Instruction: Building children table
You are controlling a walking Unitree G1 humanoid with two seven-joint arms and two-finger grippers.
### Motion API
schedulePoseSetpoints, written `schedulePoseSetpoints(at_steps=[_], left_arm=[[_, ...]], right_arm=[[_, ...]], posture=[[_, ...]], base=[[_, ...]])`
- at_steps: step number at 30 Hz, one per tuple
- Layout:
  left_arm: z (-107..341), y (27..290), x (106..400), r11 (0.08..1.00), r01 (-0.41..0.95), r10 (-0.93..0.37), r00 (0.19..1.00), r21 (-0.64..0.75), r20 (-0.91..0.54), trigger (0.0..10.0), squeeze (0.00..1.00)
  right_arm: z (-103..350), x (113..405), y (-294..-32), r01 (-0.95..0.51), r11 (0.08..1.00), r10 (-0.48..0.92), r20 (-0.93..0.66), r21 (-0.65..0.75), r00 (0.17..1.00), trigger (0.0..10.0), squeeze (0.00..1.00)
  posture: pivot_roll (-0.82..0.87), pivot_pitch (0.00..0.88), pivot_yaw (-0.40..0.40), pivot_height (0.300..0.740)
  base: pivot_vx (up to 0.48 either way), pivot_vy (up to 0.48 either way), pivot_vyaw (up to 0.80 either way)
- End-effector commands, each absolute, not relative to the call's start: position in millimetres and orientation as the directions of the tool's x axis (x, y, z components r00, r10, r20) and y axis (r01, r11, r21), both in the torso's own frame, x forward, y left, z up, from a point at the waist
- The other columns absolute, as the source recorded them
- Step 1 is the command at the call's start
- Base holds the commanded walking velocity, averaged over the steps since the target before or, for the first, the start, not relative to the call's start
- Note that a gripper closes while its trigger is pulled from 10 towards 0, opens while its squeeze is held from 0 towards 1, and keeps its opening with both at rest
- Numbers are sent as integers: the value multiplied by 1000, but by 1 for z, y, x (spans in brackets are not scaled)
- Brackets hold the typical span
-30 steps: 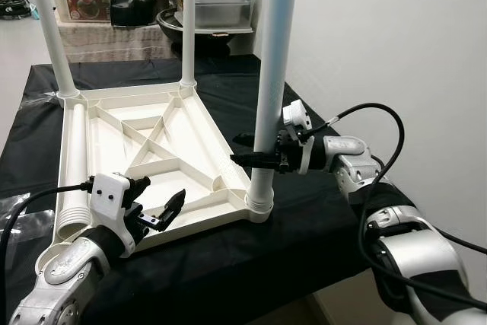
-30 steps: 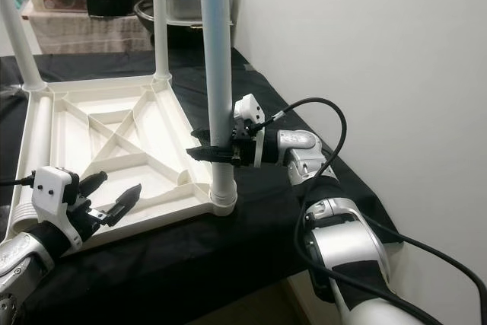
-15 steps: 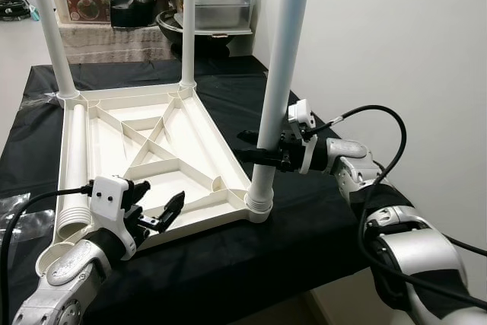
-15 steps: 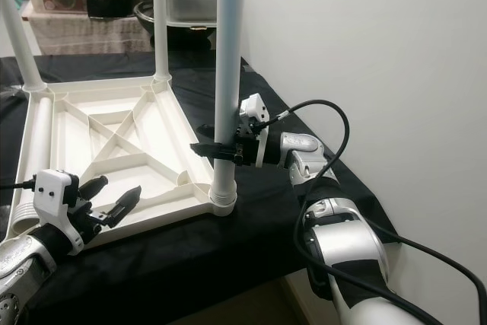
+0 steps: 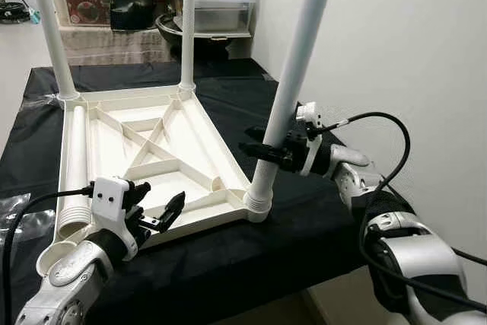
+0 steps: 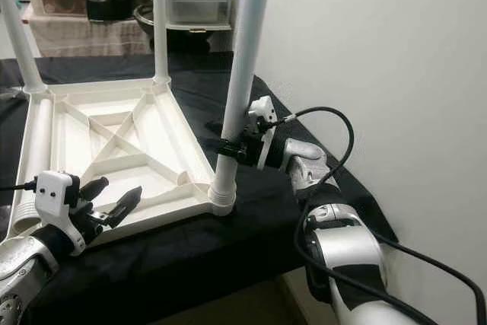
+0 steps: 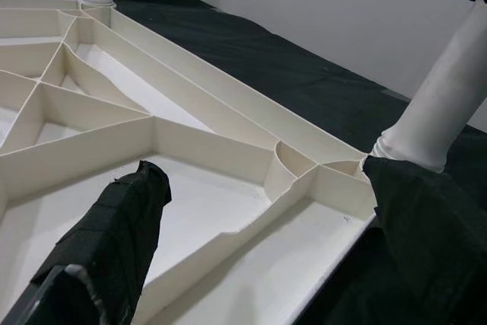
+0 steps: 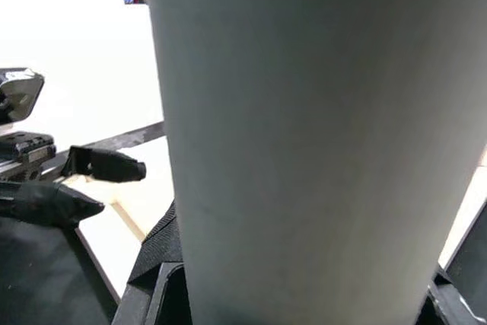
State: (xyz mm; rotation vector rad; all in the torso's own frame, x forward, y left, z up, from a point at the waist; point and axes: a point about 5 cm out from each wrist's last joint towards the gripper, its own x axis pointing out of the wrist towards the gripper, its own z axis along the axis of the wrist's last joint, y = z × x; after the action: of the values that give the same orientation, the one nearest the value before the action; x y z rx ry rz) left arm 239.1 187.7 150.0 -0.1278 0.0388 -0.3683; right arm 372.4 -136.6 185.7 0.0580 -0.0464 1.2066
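Item: white moulded-plastic children's table top (image 5: 144,150), lying underside up on the black-draped bench (image 5: 304,226), ribs and triangular cells exposed. Landmark for all places below.

Legs: two white plastic tube legs (image 5: 186,28) stand upright in the far corner sockets. A third white tube leg (image 5: 293,93) sits in the near corner socket on the robot's right, leaning away from the top towards the wall, so judged not fully seated. A fourth white ribbed tube (image 5: 72,165) lies flat in the channel along the top's left edge.

Handling, as judged: light, stiff, hollow plastic; smooth round tubes likely to slip or turn in a pinch grip. The leaning leg is best held low on the shaft, just above its ribbed collar, where leverage on the socket is least. The top is rigid and may slide on the cloth if pushed sideways.

Right claw (image 5: 268,147): closed round the leaning leg a little above the socket, fingers level, forearm reaching in from the wall side with its black cable looping behind.

Left claw (image 5: 156,215): fingers spread apart, holding nothing, hovering at the top's near edge, pointed across towards the leaning leg's socket. Whether a fingertip touches the rim is hard to tell.

Beyond the top's far edge: shelf clutter, dark pots and a clear box, indistinct.
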Motion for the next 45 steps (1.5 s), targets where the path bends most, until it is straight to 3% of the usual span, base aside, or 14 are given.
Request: schedulePoseSetpoints(at_steps=[1,17,19,20,22,23,24,25,27,28,30,36,39,45], left_arm=[[146,185,241,925,353,-360,932,-140,-27,10000,0],[145,186,244,928,348,-354,935,-131,-25,10000,0],[144,187,243,931,342,-348,937,-131,-26,10000,0],[144,187,243,931,342,-348,937,-131,-26,10000,0],[143,187,242,932,338,-344,939,-131,-28,10000,0],[143,187,242,932,338,-344,939,-131,-28,10000,0],[143,187,242,933,336,-342,939,-131,-28,10000,0],[143,187,242,933,336,-342,939,-131,-28,10000,0],[142,187,242,933,333,-340,940,-133,-27,10000,0],[142,187,242,933,333,-340,940,-133,-27,10000,0],[141,187,242,934,329,-336,942,-136,-27,10000,0],[140,187,241,937,321,-328,944,-141,-28,10000,0],[140,187,241,937,321,-328,944,-141,-28,10000,0],[140,189,243,940,310,-317,948,-142,-25,10000,0]], right_arm=[[158,364,-135,-930,352,935,9,100,355,0,0],[148,361,-132,-938,347,928,-142,-15,345,0,0],[143,366,-128,-897,442,876,-207,-22,436,0,0],[143,366,-128,-897,442,876,-207,-22,436,0,0],[138,374,-127,-809,587,781,-251,-20,572,0,0],[138,374,-127,-809,587,781,-251,-20,572,0,0],[134,379,-130,-706,708,679,-263,-12,686,0,0],[134,379,-130,-706,708,679,-263,-12,686,0,0],[123,382,-134,-498,867,481,-263,1,836,0,0],[123,382,-134,-498,867,481,-263,1,836,0,0],[109,378,-137,-331,941,337,-257,65,906,0,0],[87,368,-140,-161,976,199,-291,149,936,0,0],[87,368,-140,-161,976,199,-291,149,936,0,0],[82,365,-144,1,991,39,-296,132,955,0,0]], posture=[[71,0,-127,740],[63,0,-128,740],[65,0,-132,740],[65,0,-132,740],[64,0,-134,740],[64,0,-134,740],[63,0,-136,740],[63,0,-136,740],[62,0,-139,740],[62,0,-139,740],[67,0,-142,740],[64,0,-140,740],[64,0,-140,740],[61,0,-141,740]], base=[[0,0,0],[0,0,0],[0,0,0],[0,0,0],[0,0,0],[0,0,0],[0,0,0],[0,0,0],[0,0,0],[0,0,0],[0,0,0],[0,0,0],[0,0,0],[0,0,0]])
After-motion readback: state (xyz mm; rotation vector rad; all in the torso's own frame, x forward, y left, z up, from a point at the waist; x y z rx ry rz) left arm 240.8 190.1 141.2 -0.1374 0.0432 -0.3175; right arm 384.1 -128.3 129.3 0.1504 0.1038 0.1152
